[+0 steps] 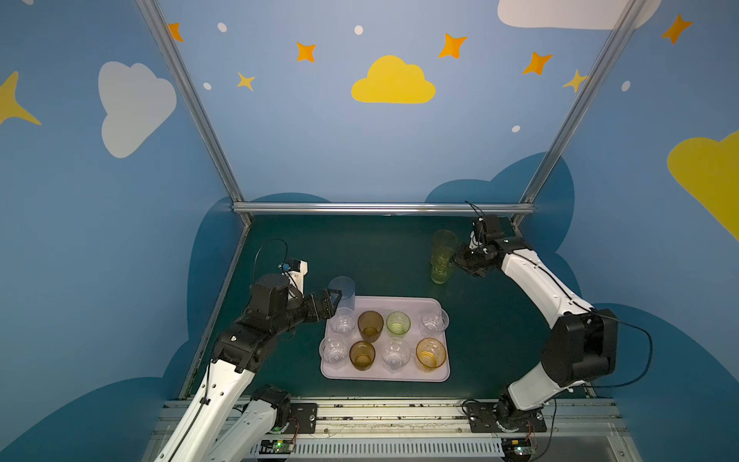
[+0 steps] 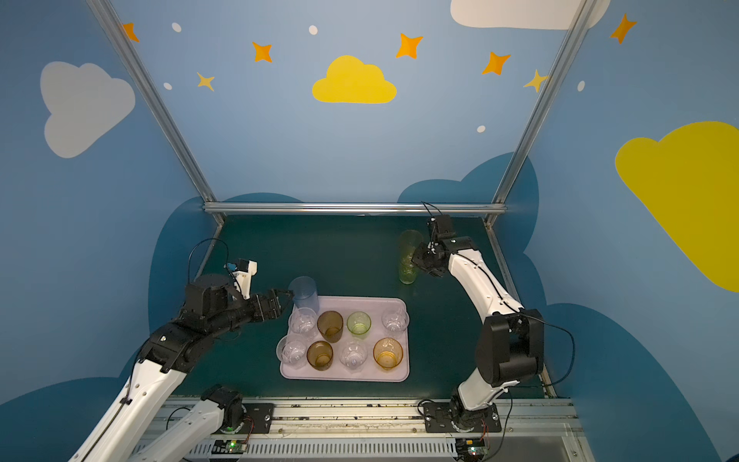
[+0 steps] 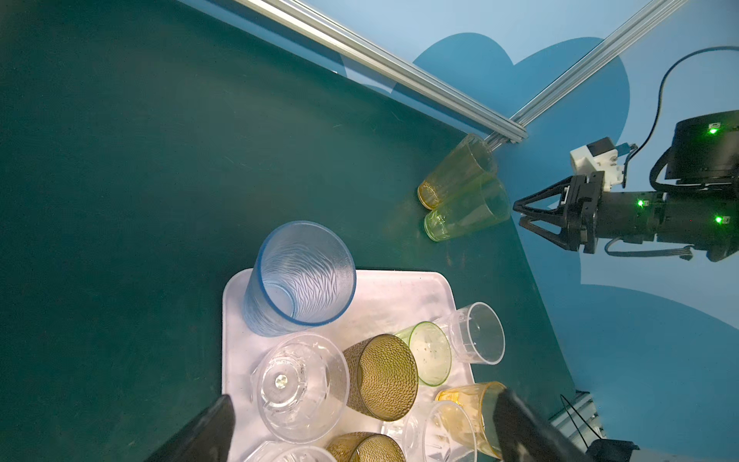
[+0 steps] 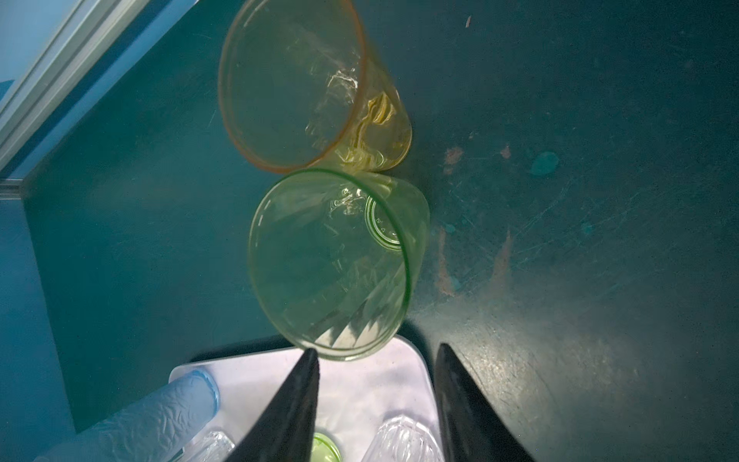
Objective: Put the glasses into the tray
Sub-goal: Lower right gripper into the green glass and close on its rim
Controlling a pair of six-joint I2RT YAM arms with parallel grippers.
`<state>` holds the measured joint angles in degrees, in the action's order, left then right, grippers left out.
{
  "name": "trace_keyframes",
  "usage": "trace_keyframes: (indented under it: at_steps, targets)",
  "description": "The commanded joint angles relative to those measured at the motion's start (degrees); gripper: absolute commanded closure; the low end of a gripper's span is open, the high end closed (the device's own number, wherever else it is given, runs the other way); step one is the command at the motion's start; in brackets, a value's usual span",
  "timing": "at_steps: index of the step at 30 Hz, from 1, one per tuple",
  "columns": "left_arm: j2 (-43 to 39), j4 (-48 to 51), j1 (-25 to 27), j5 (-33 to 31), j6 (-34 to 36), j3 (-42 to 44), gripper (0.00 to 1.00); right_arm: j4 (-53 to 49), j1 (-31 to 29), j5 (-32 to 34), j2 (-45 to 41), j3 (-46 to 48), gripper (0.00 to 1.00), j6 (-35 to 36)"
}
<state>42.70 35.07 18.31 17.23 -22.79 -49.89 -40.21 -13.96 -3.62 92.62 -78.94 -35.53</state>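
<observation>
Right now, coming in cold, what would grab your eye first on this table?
The lilac tray at centre front holds eight short glasses in two rows, plus a tall blue glass at its far left corner beside the open left gripper. Off the tray, far right, stand a tall orange glass and a yellow-green glass, the right gripper beside the latter.

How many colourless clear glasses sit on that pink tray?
4, all on the tray: far-left clear glass, far-right clear glass, near-left clear glass, and a near-row clear glass between the brown glass and orange glass. None seems hidden.
</observation>
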Motion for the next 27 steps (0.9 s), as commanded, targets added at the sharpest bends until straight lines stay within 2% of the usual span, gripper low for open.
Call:
trace_keyframes:
  at_steps: [1,15,27]
  targets:
    - [-0.9,0.0,-0.2,0.8,-0.3,0.0,0.00,0.5,0.3,2.1,1.5,-2.4,0.57,0.4]
    - [-1.3,0.4,-0.2,-2.2,-0.4,0.1,0.00,1.1,0.4,1.9,4.6,-2.9,0.76,0.3]
    - [-1.8,0.2,-0.3,-2.7,0.2,0.7,0.00,1.1,-0.1,1.2,4.7,-2.1,0.82,0.6]
